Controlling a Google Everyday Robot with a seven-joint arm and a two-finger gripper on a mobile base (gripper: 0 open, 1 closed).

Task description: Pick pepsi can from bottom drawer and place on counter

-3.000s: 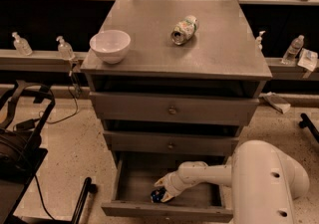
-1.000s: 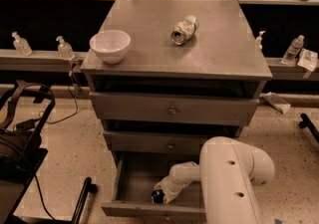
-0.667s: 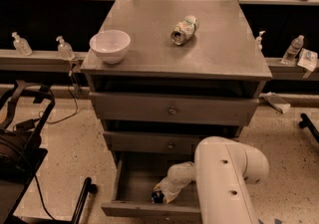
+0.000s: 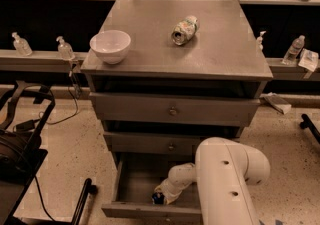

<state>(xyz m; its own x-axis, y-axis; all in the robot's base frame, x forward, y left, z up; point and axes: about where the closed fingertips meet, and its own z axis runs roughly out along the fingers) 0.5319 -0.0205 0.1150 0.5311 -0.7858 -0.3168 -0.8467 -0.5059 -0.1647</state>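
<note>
Blue pepsi can (image 4: pixel 158 199) sits deep in the open bottom drawer (image 4: pixel 134 183), so the hand (image 4: pixel 165 193) reaches down to it (I cannot tell if it grips).

The white arm (image 4: pixel 227 184) is seen at the lower right of the camera view, with its broad upper link filling the foreground and bent at a rounded elbow (image 4: pixel 252 164). From that bend a slimmer forearm (image 4: pixel 181 176) is directed leftward and downward. The gripper (image 4: pixel 161 196) is carried at the forearm's end and is lowered inside the open bottom drawer (image 4: pixel 134 184), near the drawer's front and about mid-width. The wrist is angled down toward the drawer floor.
</note>
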